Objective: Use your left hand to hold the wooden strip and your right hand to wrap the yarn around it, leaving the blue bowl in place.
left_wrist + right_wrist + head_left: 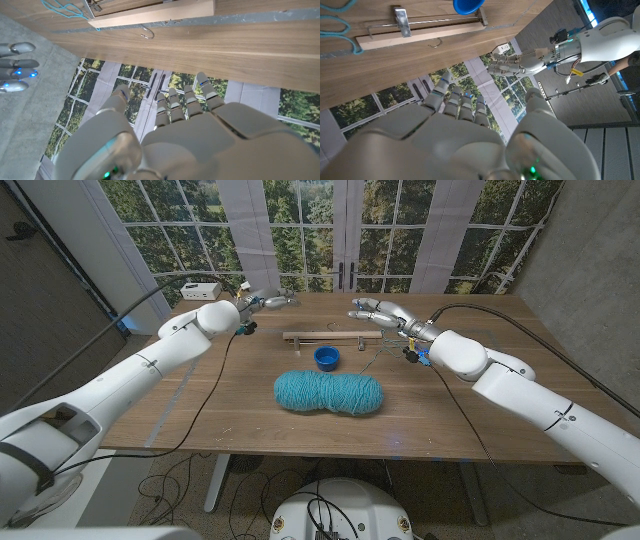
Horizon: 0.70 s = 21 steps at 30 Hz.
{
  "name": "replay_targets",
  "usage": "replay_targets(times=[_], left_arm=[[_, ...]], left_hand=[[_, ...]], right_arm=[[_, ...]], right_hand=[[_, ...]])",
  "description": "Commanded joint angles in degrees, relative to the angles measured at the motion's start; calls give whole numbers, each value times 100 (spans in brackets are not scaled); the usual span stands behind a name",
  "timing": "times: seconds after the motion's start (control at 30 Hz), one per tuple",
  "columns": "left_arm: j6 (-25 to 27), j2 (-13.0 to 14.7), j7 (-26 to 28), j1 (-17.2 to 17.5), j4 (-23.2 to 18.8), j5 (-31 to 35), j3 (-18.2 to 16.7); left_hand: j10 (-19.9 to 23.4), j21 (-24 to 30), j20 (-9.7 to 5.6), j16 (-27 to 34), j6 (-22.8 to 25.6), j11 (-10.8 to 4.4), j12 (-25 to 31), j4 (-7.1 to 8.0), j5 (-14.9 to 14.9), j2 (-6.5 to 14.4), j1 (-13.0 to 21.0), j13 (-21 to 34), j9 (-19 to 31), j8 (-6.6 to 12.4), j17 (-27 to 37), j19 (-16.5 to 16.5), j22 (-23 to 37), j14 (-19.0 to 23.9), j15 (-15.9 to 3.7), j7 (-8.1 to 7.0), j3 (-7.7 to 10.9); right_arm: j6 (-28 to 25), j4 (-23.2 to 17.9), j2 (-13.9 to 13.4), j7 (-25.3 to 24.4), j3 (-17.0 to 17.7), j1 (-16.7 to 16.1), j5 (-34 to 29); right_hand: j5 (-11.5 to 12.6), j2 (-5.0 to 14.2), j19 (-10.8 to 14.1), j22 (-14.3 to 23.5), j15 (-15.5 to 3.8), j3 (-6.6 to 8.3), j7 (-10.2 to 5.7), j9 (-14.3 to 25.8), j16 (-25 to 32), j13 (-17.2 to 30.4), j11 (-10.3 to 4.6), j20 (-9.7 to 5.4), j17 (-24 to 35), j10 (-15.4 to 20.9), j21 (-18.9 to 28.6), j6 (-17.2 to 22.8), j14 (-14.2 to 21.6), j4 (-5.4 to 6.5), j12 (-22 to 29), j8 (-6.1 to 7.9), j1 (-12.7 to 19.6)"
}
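With both the left robot hand (268, 301) and right robot hand (375, 310) open and empty, grip the rigid, light wooden strip (332, 336) between them at one end; the soft teal yarn skein (329, 393) deforms.

Wooden strip (332, 336) lying across far middle of table (230, 415). Blue bowl (326, 358) just in front of it, teal yarn (329, 393) nearer still. Left hand (267, 301) and right hand (376, 311) raised near strip, fingers apart, holding nothing.
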Motion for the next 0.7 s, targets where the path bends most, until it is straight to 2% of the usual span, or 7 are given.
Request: replay_targets(times=[0.03, 0.07, 0.13, 0.2, 0.4, 0.7], left_arm=[[677, 69, -262, -418, -351, 914, 348], [717, 59, -162, -417, -364, 1043, 368], [900, 40, -356, -545, -371, 1187, 457], [907, 25, -311, -566, -364, 1319, 489], [1459, 16, -656, -864, -540, 2307, 969], [1410, -51, -834, -932, -545, 2811, 1075]], left_hand=[[175, -11, 21, 60, 219, -23, 50, -86, -33, -17, 162, 27, 29, 55, 26, 108, 21, 261, -87, -15, -13], [188, -9, 10, 69, 260, -37, 40, -104, -34, -26, 208, 27, 29, 52, 27, 139, 21, 324, -128, -33, -23], [196, -12, 8, 76, 278, -51, 29, -124, -34, -36, 260, 26, 29, 42, 27, 158, 20, 381, -155, -56, -27], [220, -15, -26, 82, 327, -92, 21, -150, -32, -56, 328, 25, 29, 41, 27, 184, 19, 445, -196, -86, -31], [285, -41, -95, 53, 562, -192, -19, -227, -24, -171, 633, 20, 26, 66, 24, 253, 7, 547, -323, -197, -39], [375, -80, -216, 3, 723, -287, -70, -262, -10, -398, 1146, 17, 22, 51, 23, 369, -8, 628, -494, -280, -59]], right_arm=[[-36, -325, -104, 202, -35, -9, -218], [-30, -328, -103, 214, -33, -13, -219], [-59, -355, -105, 210, -42, -21, -271], [-119, -396, -113, 209, -44, -33, -313], [-179, -474, -157, 159, 49, -155, -285], [-295, -560, -200, 164, 100, -249, -232]], right_hand=[[-17, 36, 67, 22, 2, 8, -6, 20, 73, 29, 12, -19, 23, 177, 35, 163, 103, -41, 78, 61, 71], [-21, 42, 84, 22, 7, 8, -8, 20, 79, 29, 14, -22, 24, 199, 40, 192, 124, -43, 83, 67, 74], [-24, 47, 93, 22, 0, 7, -9, 20, 83, 29, 32, -17, 24, 228, 43, 209, 137, -46, 91, 69, 78], [-26, 52, 98, 22, 3, 7, -7, 20, 87, 29, 26, -15, 25, 234, 44, 221, 150, -47, 91, 70, 81], [-31, 63, 104, 21, -9, 7, -7, 20, 89, 29, 38, -11, 26, 278, 44, 237, 168, -52, 100, 66, 91], [-39, 79, 113, 21, -6, 1, -8, 20, 87, 29, 32, -16, 31, 285, 44, 259, 177, -52, 90, 58, 94]])
